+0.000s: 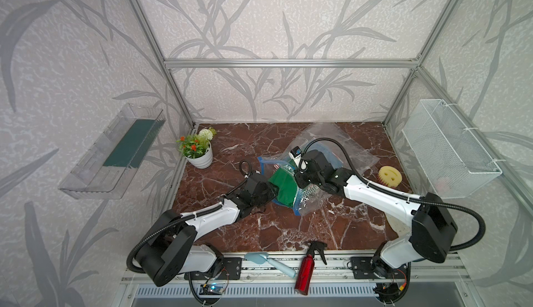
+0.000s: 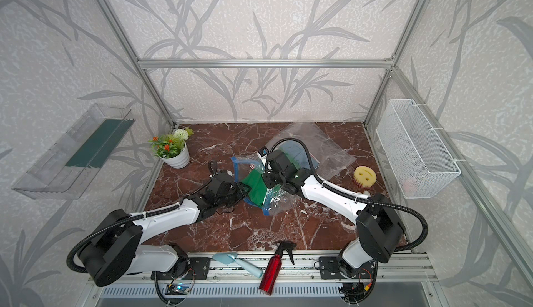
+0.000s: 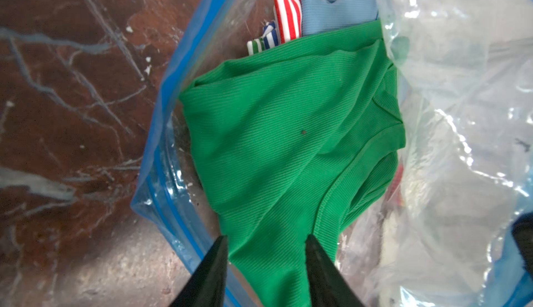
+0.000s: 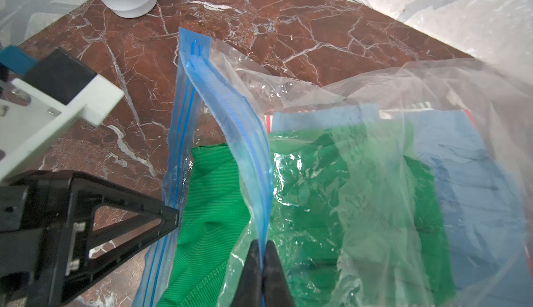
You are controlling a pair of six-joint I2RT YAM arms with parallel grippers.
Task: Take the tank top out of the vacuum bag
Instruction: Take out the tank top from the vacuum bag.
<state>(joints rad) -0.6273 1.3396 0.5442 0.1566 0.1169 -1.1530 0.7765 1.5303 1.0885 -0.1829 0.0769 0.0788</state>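
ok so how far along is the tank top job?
Done: the bag mouth is open, right gripper shut on the blue zip strip, holding it up. In hand: the green tank top pokes partly out, left gripper open astride its end. Left: grip and pull it clear; much of it lies inside.

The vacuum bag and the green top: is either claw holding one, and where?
The right gripper pinches the vacuum bag by its blue zip strip. The left gripper stands open astride the tank top, not clamping it.
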